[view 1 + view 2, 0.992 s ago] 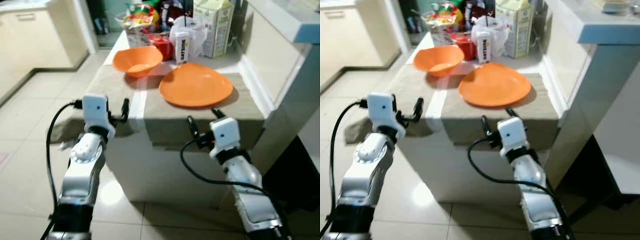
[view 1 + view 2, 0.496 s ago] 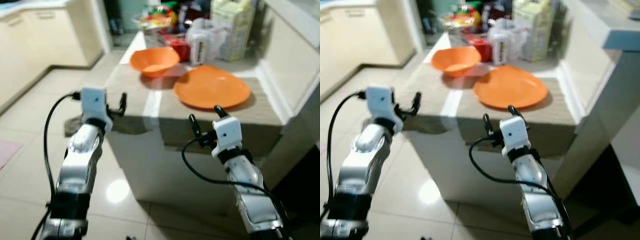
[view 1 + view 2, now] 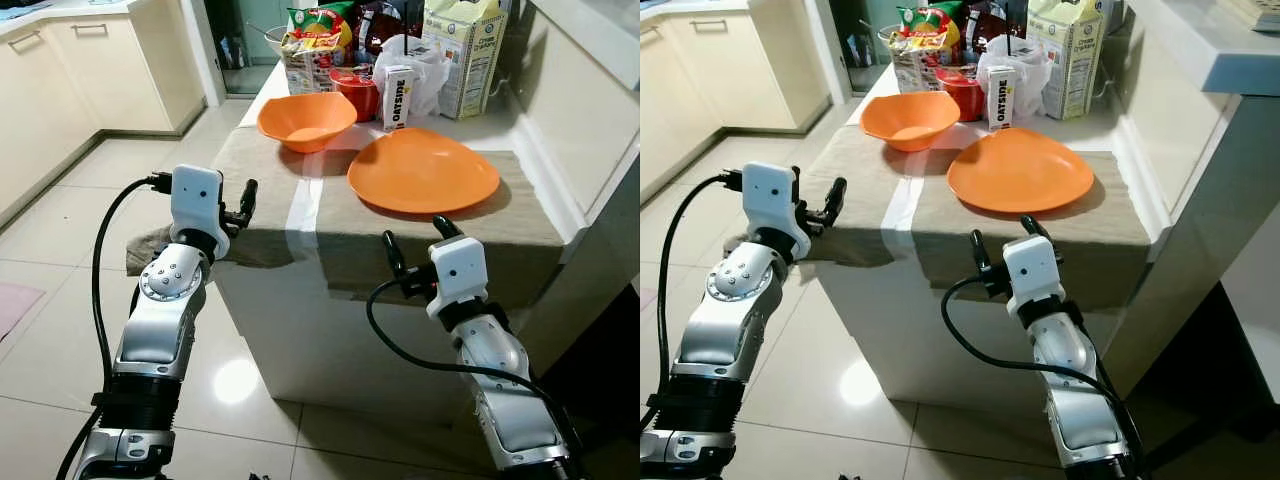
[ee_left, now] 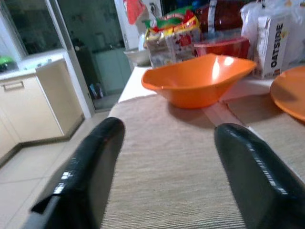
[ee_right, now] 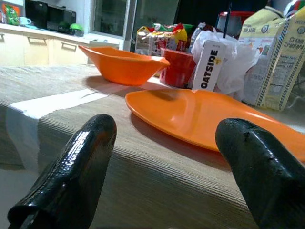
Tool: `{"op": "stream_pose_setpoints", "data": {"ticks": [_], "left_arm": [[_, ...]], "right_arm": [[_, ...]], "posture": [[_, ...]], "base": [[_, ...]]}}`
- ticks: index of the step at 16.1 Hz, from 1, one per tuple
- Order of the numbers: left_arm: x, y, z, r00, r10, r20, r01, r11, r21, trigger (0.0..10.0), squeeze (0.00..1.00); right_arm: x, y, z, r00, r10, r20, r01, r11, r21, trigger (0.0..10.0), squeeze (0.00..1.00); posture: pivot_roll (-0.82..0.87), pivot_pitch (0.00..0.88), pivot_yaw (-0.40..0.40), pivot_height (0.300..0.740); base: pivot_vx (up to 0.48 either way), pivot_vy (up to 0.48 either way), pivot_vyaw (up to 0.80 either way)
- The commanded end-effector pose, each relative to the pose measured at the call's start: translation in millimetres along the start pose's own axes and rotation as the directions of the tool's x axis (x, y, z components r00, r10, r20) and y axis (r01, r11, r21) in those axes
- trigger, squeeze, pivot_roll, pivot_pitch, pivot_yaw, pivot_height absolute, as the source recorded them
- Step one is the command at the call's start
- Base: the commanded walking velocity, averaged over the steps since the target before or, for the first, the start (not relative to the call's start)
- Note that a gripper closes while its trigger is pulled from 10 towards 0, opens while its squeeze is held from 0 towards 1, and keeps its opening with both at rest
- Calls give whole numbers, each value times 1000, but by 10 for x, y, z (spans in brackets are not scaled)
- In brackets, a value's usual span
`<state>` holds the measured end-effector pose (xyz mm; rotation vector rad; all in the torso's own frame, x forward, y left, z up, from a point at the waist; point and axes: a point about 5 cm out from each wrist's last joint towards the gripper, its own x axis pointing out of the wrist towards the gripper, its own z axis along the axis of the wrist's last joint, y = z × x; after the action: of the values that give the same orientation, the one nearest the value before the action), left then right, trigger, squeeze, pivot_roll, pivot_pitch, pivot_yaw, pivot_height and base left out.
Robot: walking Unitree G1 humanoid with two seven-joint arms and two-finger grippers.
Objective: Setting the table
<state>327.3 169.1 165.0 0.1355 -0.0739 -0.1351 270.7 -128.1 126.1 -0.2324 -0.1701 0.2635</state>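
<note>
Orange plate [image 3: 423, 172] sits upper centre-right of frame, directly ahead of right gripper [image 3: 412, 243] (fingers spread wide, empty, at table edge). Left gripper [image 3: 244, 205] also wide; orange bowl [image 3: 306, 119] lies beyond it. Right arm nearer plate.

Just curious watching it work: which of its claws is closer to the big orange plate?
The right gripper, hovering open just off the table edge directly in front of the orange plate. The left gripper, also open, sits at the table's left corner, nearer the orange bowl.
</note>
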Motion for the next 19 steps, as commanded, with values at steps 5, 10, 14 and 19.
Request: {"op": "stream_pose_setpoints", "data": {"ticks": [5,10,14,19], "left_arm": [[132,-2,35,996,-94,-6,94,992,-81,0,0],[313,-72,198,982,-184,50,188,977,-100,0,0],[326,-100,217,979,-189,77,194,978,-70,0,0],[299,-128,174,978,-187,91,196,976,-100,0,0]], "right_arm": [[-7,12,50,1000,8,16,-8,1000,-9,10000,0],[-19,22,46,1000,6,14,-6,1000,-7,10000,0],[-28,3,46,1000,7,10,-7,1000,-12,10000,0],[-18,-19,72,1000,4,16,-4,1000,-7,10000,0]], "posture": [[-170,0,113,740],[-170,0,112,740],[-182,0,108,740],[-177,0,102,740]], "base": [[0,0,0],[0,0,0],[0,0,0],[0,0,0]]}}
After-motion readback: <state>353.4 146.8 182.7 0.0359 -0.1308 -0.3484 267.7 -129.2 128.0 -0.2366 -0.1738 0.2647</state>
